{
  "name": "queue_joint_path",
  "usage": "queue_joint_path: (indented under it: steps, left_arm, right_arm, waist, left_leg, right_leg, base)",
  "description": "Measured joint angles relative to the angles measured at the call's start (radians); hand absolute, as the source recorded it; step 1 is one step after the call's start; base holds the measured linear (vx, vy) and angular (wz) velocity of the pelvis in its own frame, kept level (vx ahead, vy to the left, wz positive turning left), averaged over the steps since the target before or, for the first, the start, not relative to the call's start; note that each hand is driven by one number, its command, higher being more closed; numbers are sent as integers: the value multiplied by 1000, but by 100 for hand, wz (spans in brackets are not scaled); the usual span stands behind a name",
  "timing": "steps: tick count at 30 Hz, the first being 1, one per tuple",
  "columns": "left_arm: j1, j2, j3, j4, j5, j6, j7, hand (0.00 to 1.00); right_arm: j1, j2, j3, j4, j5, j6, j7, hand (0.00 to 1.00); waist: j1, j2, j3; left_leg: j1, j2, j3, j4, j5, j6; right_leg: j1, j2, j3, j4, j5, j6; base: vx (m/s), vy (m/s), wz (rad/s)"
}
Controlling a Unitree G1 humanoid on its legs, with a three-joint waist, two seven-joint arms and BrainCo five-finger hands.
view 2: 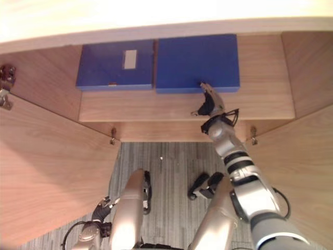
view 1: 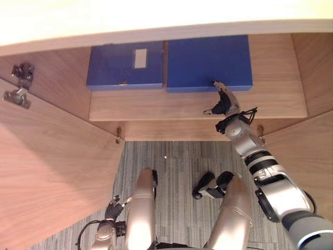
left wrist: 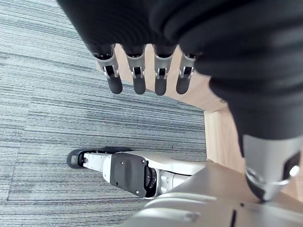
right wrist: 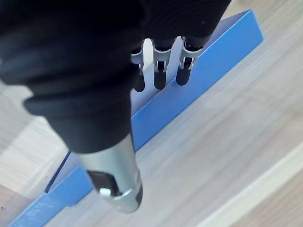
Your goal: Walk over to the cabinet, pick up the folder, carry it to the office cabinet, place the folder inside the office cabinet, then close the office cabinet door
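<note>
Two blue folders lie flat side by side on the shelf (view 1: 156, 108) of the open wooden cabinet. The right folder (view 1: 208, 60) is plain; the left folder (view 1: 125, 65) carries a pale label. My right hand (view 1: 225, 103) reaches up to the right folder's front edge. Its straight fingers (right wrist: 160, 75) rest over that folder's (right wrist: 199, 80) top near the edge, with the thumb apart below them, so the hand is open. My left hand (view 1: 112, 211) hangs low by my side over the carpet, open with relaxed fingers (left wrist: 139, 80).
The cabinet's left door (view 1: 52, 166) stands swung open toward me, a metal hinge (view 1: 20, 86) on its inner side. The right door (view 1: 307, 156) is open too. A pale top board (view 1: 156, 23) overhangs the shelf. Grey striped carpet (view 1: 171, 166) lies below.
</note>
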Motion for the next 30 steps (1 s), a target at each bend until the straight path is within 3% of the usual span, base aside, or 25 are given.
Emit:
queue_joint_path:
  steps: [7,15,21,27,30]
  left_arm:
    - [2,-5,1,-12,-28,0,0,0]
    - [3,-5,1,-66,-71,-3,-1,0]
    - [3,-10,3,-96,-83,-3,-4,0]
    - [-1,-14,11,-99,-89,-2,-4,0]
    - [0,-16,13,-106,-96,-1,-5,0]
  right_arm:
    - [-56,-14,-29,1,-7,-3,-23,0]
    - [-198,-91,80,83,-40,-3,-33,0]
    - [-269,-131,92,138,-41,-2,-34,0]
    - [-284,-145,121,157,-41,-2,-34,0]
    - [-275,-128,129,190,-41,14,-31,0]
  waist:
    - [20,-1,1]
    - [34,-2,4]
    - [46,-2,14]
    - [49,-3,15]
    - [49,-4,16]
  left_leg:
    - [-74,-7,-6,4,19,-19]
    - [-147,-17,-27,2,37,-24]
    - [-180,-43,-44,-27,64,-26]
    - [-167,-53,-46,-80,105,-39]
    - [-106,-50,-54,-157,139,-54]
  right_leg:
    - [-63,-20,-8,18,-6,-5]
    - [-115,-35,-33,21,-6,-10]
    - [-126,-60,-56,15,-11,-1]
    - [-115,-64,-70,-14,-9,-1]
    - [-46,-45,-100,-72,2,-11]
  base:
    - [31,-35,6]
    - [40,-47,6]
    - [13,-71,17]
    - [4,-103,9]
    - [19,-120,10]
